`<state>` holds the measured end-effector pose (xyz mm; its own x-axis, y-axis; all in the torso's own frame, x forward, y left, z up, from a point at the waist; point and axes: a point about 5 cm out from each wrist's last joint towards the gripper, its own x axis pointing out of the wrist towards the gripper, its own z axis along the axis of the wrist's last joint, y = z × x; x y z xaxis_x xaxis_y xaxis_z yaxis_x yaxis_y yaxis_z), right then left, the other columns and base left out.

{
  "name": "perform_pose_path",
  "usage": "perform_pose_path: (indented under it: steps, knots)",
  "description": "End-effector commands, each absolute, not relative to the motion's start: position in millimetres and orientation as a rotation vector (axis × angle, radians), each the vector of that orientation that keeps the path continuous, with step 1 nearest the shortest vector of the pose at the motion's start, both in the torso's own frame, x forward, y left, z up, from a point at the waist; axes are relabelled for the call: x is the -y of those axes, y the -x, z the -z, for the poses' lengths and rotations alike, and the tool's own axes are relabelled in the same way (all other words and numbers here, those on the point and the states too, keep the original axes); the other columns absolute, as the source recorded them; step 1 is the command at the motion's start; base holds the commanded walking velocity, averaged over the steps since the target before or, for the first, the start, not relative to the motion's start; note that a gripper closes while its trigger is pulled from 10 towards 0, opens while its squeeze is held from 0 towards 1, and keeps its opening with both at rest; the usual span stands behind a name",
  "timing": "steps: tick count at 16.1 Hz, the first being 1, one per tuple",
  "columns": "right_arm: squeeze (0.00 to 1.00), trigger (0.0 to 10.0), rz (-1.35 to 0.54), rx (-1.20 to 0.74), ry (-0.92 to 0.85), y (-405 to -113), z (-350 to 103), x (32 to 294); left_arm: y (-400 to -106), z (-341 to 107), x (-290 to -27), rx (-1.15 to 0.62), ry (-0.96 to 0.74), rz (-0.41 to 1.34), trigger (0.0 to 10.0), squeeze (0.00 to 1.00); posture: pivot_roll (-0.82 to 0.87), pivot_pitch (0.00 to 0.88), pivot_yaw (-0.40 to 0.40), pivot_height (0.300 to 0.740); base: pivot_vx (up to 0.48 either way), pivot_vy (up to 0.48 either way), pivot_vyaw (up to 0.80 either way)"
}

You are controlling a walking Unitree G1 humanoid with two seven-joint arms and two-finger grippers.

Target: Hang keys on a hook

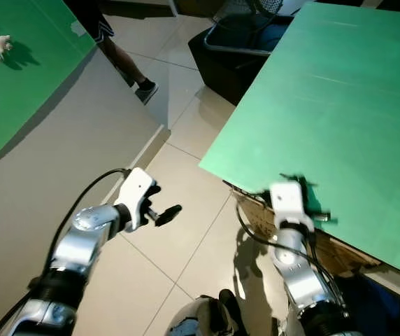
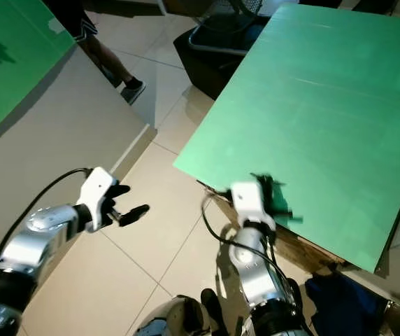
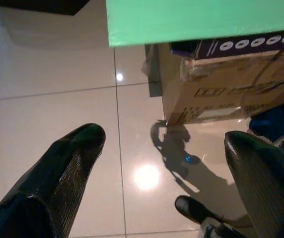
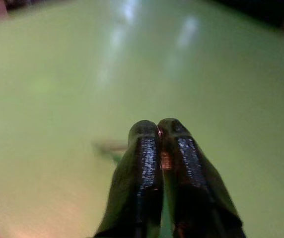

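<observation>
A small white trinket [image 1: 1,45] with a shadow beside it hangs on the green wall panel [image 1: 18,84] at the far upper left. My right gripper [image 1: 313,204] is low over the near corner of the green table [image 1: 340,105] and looks blurred. In the right wrist view its fingers [image 4: 147,148] are shut tip to tip, with a coppery glint between them; I cannot tell what it is. A faint blurred mark [image 4: 108,147] lies on the table beyond them. My left gripper [image 1: 163,203] hangs open over the tiled floor with nothing in it.
A person's leg with a black shoe [image 1: 145,89] stands at the wall's far end. A dark bin [image 1: 231,49] sits behind the table. Cardboard boxes [image 3: 221,94] are stacked under the table's edge, with blue cloth [image 2: 340,294] beside them. Pale floor tiles [image 1: 186,245] lie between wall and table.
</observation>
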<state>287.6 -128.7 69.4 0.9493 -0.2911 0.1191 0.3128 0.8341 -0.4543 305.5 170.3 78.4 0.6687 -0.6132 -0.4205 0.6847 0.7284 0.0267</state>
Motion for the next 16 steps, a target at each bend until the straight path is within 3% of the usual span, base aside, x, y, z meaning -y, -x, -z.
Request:
perform_pose_path:
  steps: [1,7,11,12,14,16]
  knots:
    - [0.00,0.0,0.274,0.116,0.541,-287.7,-82.4,110.0,-306.0,-72.6,-174.6,-0.429,-0.200,0.723,10.0,0.00,-0.24,0.229,0.400,0.722,0.000,0.000,0.00]
    - [0.00,0.0,0.268,0.175,0.564,-284.4,-100.3,106.4,-324.8,-74.9,-145.5,-0.373,-0.179,0.745,10.0,0.00,-0.29,0.161,0.400,0.722,0.000,0.000,0.00]
    - [0.00,0.0,0.211,0.066,0.364,-276.4,-96.8,119.6,-332.2,-74.8,-128.8,-0.308,-0.081,0.658,10.0,0.00,-0.30,0.072,0.393,0.722,0.000,0.000,0.00]
    - [0.00,0.0,0.186,0.025,0.317,-274.7,-90.4,126.1,-332.7,-73.7,-124.9,-0.289,-0.055,0.623,10.0,0.00,-0.29,0.013,0.317,0.722,0.000,0.000,0.00]
    - [0.00,0.0,0.150,-0.002,0.309,-272.8,-86.7,131.8,-334.3,-73.2,-123.8,-0.266,-0.017,0.565,10.0,0.00,-0.28,0.000,0.288,0.722,0.000,0.000,0.00]
    - [0.00,0.0,0.106,-0.046,0.308,-276.6,-81.3,141.9,-335.2,-70.1,-121.6,-0.239,0.011,0.475,10.0,0.00,-0.24,0.000,0.198,0.722,0.000,0.000,0.00]
